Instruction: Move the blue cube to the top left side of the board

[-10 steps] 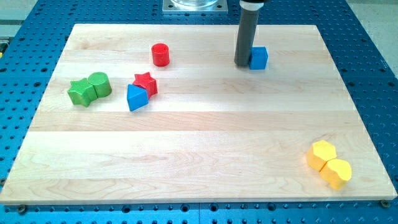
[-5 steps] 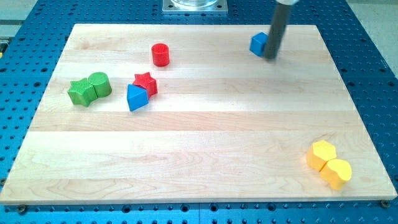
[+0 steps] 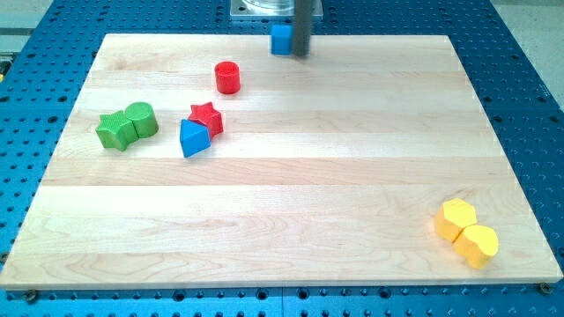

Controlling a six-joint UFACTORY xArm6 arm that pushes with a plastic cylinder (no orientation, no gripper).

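The blue cube (image 3: 280, 39) sits at the top edge of the wooden board (image 3: 282, 220), near the middle of that edge. My tip (image 3: 300, 54) stands right against the cube's right side, touching it. The rod rises out of the view's top.
A red cylinder (image 3: 227, 77) stands below and left of the cube. A red star (image 3: 206, 116) touches a blue wedge-like block (image 3: 192, 138). A green star-like block (image 3: 113, 130) and a green cylinder (image 3: 140, 119) sit at the left. Two yellow blocks (image 3: 466, 232) sit at the bottom right.
My tip went round from the cube's left to its right side, then pushed it left and up along the board's top edge. The other blocks have not moved.
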